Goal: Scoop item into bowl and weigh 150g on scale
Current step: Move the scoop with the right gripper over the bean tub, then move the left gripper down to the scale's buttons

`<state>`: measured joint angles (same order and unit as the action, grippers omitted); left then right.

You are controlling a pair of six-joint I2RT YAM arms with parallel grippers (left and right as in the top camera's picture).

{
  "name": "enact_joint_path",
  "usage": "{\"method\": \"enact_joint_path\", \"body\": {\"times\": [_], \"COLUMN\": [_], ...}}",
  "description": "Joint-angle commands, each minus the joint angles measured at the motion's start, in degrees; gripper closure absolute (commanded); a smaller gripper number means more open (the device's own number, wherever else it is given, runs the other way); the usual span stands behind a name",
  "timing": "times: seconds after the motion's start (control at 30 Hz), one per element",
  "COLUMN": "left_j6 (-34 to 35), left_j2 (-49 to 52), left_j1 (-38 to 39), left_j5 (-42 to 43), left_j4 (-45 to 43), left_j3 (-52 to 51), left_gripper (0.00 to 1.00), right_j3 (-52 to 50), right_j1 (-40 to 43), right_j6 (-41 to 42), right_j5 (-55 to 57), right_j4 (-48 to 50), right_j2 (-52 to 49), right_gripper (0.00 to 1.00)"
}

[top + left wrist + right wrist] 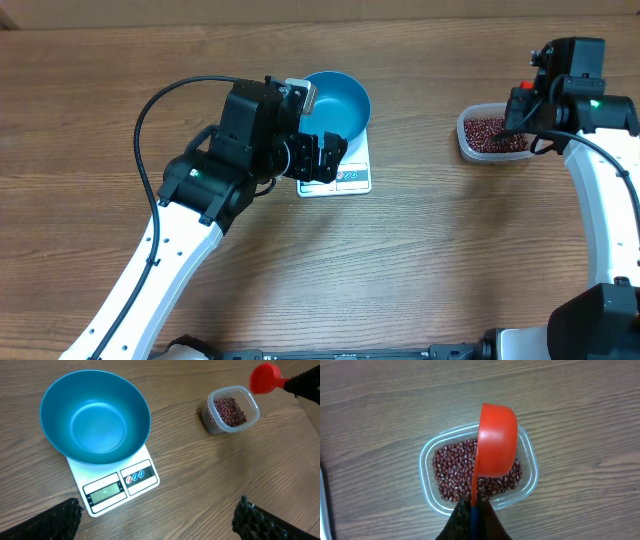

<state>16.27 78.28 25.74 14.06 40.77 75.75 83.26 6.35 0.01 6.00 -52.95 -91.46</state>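
No small red-brown beans (452, 472) fill the round blue bowl (95, 417); right hand (472, 510) pinches red plastic scoop (495, 440) (left hand (322, 158) spread); dipping should come next.

Soft, even light from above fills all three views. The tabletop (420, 260) shows only faint, soft-edged shadows. The bowl (95, 417) has a mild sheen, the scoop (495, 442) a small glare spot; focus is mostly sharp.

A clear plastic tub (426, 467) with rounded corners stands on the wood-grain table (420, 260). A red scoop (496, 442) hangs over the tub, its cup tipped on edge and its thin handle running toward the lower edge of the right wrist view.
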Motion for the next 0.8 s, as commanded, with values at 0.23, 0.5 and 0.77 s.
{"method": "enact_joint_path", "body": {"times": [0.23, 0.5, 0.77], "left_j6": [-1.07, -0.85, -0.85], "left_j2": [0.2, 0.2, 0.24], "left_j1": [-0.2, -0.2, -0.2], "left_j5": [-0.96, -0.92, -0.59], "left_j4": [-0.11, -1.05, -1.18], "left_j3": [1.01, 1.01, 1.01], "left_gripper": [0.0, 0.0, 0.0], "right_j3": [2.25, 2.23, 2.25], "right_j1": [0.11, 0.11, 0.11], "right_j6": [-0.52, -0.52, -0.52], "right_j5": [-0.09, -0.09, -0.07], "right_j4": [-0.98, -2.16, -2.95], "right_j2": [0.04, 0.04, 0.04], "right_gripper": [0.97, 0.96, 0.96]}}
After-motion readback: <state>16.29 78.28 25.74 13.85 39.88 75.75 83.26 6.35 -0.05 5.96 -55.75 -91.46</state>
